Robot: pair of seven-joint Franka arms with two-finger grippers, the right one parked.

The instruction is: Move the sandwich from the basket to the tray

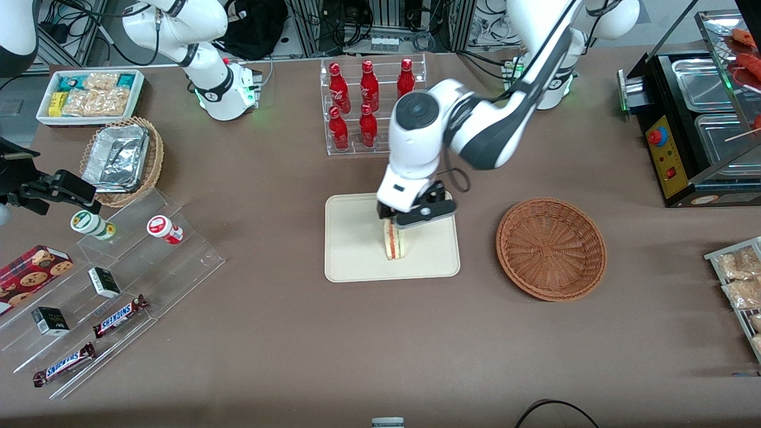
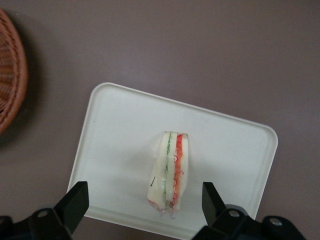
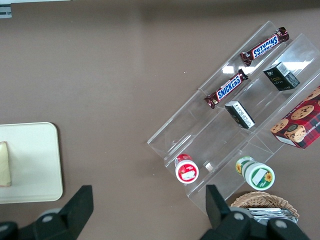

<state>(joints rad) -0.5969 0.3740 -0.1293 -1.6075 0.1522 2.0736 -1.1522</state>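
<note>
Front view: the tool (image 1: 397, 224) hangs high above the sandwich (image 1: 394, 241), which stands on edge mid-tray (image 1: 351, 261); the basket (image 1: 551, 248) lies beside the tray, toward the working arm's end of the brown surface (image 1: 285, 333).

Left wrist view: the fingers (image 2: 76, 200) are spread wide, released, clear of the sandwich (image 2: 171, 170), probably so it stays put on the tray (image 2: 120, 130).

The working left arm (image 1: 475, 128), above the tray (image 1: 351, 261), has glossy white shells with dark grey-black joint sections, a round grey cap on its wrist housing, a thin black cable looping beside the black gripper (image 1: 395, 221) with wedge-shaped fingers (image 2: 75, 202), and a green-lit base.
</note>
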